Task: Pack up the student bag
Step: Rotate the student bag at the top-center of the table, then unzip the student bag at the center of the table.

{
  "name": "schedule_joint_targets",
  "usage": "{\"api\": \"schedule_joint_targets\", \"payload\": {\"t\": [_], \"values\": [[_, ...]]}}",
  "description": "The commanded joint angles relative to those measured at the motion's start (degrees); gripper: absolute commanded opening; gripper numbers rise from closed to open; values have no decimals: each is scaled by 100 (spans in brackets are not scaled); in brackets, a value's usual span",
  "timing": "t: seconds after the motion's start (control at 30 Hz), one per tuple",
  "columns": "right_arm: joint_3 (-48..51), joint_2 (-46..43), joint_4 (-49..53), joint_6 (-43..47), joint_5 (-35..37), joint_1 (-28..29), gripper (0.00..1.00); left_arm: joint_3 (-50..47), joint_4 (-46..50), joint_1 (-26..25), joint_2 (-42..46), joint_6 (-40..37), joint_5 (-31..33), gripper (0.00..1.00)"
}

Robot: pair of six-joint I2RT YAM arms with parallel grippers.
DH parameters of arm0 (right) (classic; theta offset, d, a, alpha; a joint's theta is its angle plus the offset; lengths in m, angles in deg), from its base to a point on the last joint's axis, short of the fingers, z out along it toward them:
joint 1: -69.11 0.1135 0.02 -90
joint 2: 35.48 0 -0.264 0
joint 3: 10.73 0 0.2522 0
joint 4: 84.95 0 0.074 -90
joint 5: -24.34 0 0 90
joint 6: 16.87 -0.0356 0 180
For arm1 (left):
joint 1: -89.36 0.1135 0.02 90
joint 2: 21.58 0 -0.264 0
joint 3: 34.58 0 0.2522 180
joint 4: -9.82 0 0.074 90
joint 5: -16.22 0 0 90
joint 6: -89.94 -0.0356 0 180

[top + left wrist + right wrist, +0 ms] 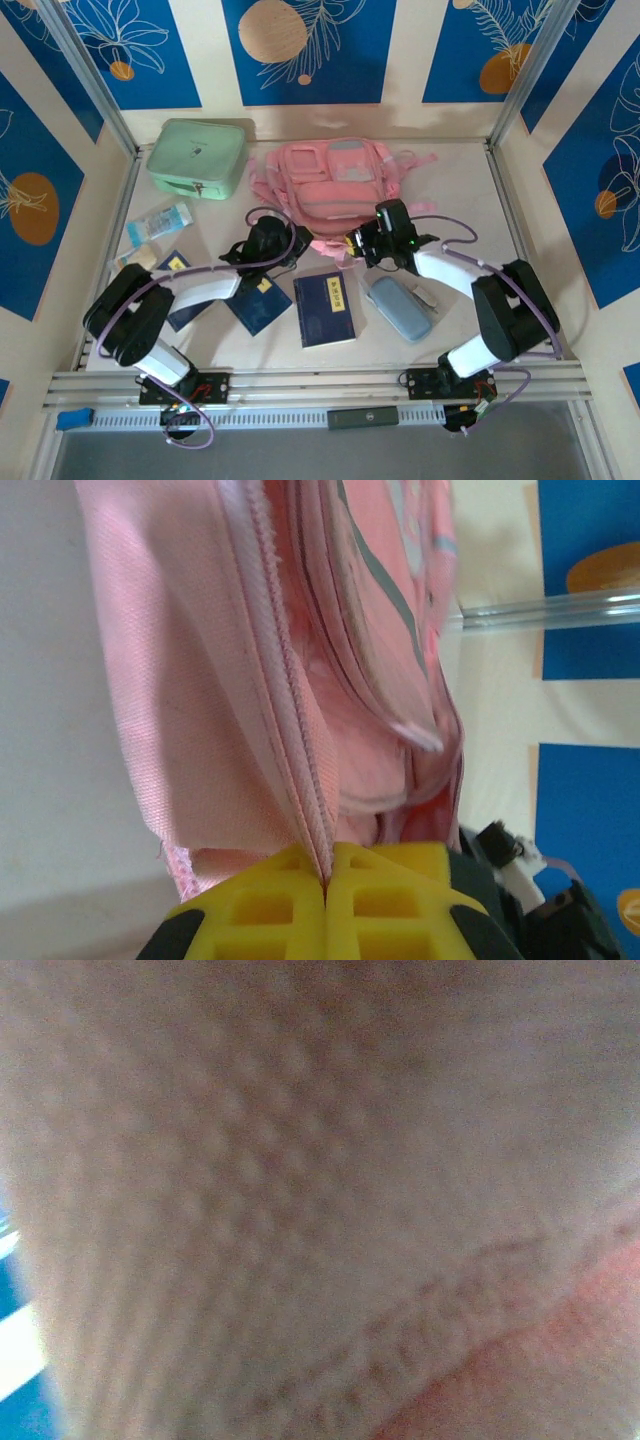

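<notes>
I work in a robot test cell, a staged lab booth, not a home. The student bag [330, 185] lies on a bare beige table [460, 180]. Behind the bag stand flat wall panels [300, 50] printed blue with leaves. 2 metal posts [95, 90] rise left and right of it. On the near side of the bag, an aluminium rail [300, 385] carries my 2 arm bases [185, 388].

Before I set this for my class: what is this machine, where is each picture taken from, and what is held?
Two robot arms are bolted to a table. One picture looks down from above; the other two come from wrist cameras. On the table lie a pink student bag, a mint green case, blue books and a grey-blue pencil case. The left arm has yellow jaws shut on a bag seam. The right arm has its camera too close to fabric to judge its jaws.
</notes>
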Motion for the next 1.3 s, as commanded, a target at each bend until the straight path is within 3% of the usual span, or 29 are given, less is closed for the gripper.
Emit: {"api": "schedule_joint_targets", "payload": {"t": [0.0, 0.13, 0.27, 0.37, 0.43, 0.5, 0.63, 0.8, 0.97, 1.1, 1.17, 1.27], "values": [[184, -338, -2358, 1278, 665, -393, 0, -243, 3, -87, 362, 292, 210, 0], [303, -87, -4254, 1498, -248, -604, 0, -336, -286, -92, 136, 556, 210, 0], [86, 441, -5009, 1662, -902, -719, 0, -111, -611, -201, -138, 491, 2, 2], [120, 582, -5248, 1922, -1176, -871, 0, -117, -609, -217, 6, 305, -88, 20], [76, 468, -4975, 2441, -1465, -927, 0, -169, -313, -125, 280, -14, -189, 31], [33, 310, -4471, 2860, -1571, -946, 0, -122, 559, -14, 708, -510, -124, 40], [69, 74, -4016, 3620, -1721, -890, 0, 312, 2203, 63, 1412, -1864, 202, 49], [28, -226, -3538, 4616, -1434, -573, 0, 1389, 3428, 63, 1265, -3251, -58, 62], [-4, -308, -3461, 4821, -1244, -483, 0, 2174, 3325, 79, 605, -3447, -1060, 66], [-15, -315, -3422, 4889, -1175, -469, 0, 3281, 4405, 113, -42, -3699, -1027, 65], [-50, -340, -3326, 4947, -1091, -427, 0, 3636, 4987, 112, -236, -3646, -674, 62], [-85, -321, -3220, 5049, -969, -359, 0, 3690, 4960, 108, -411, -3381, -738, 59]]}}
